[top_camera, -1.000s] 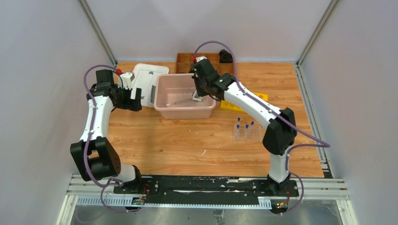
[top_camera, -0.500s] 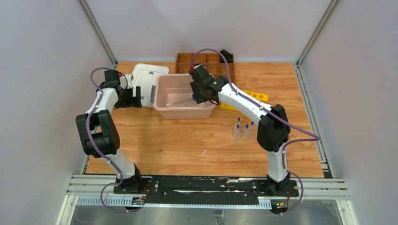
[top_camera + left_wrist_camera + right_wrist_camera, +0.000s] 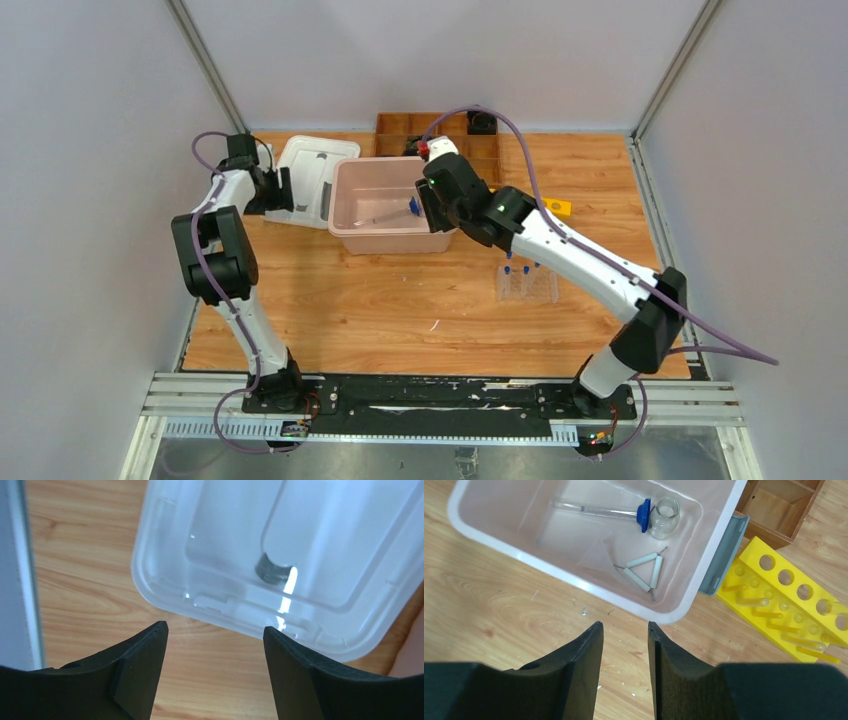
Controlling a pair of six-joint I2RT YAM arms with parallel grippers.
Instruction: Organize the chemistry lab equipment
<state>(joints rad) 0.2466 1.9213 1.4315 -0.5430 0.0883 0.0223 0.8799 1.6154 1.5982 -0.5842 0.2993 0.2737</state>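
Note:
A pink bin [image 3: 574, 582] holds a small white triangle [image 3: 641, 572], a long clear tube ending in a blue piece [image 3: 643, 515], and a small glass jar [image 3: 663, 517]. My right gripper [image 3: 624, 625] is open and empty, hovering above the wood just outside the bin's near right corner [image 3: 437, 212]. A clear tube rack [image 3: 527, 283] with small blue-capped tubes stands on the table to the right. Open and empty as well, my left gripper [image 3: 215, 627] sits at the edge of the bin's white lid [image 3: 280, 555], left of the bin [image 3: 278, 190].
A yellow rack [image 3: 784, 605] with round holes lies right of the bin. A brown wooden compartment tray [image 3: 440, 125] with black objects sits against the back wall. The enclosure's left wall [image 3: 15, 580] is close to my left gripper.
My right gripper was shut down inside the bin; it has opened and pulled back over the near right rim. My left arm swung back to the lid's left edge, jaws narrowing slightly.

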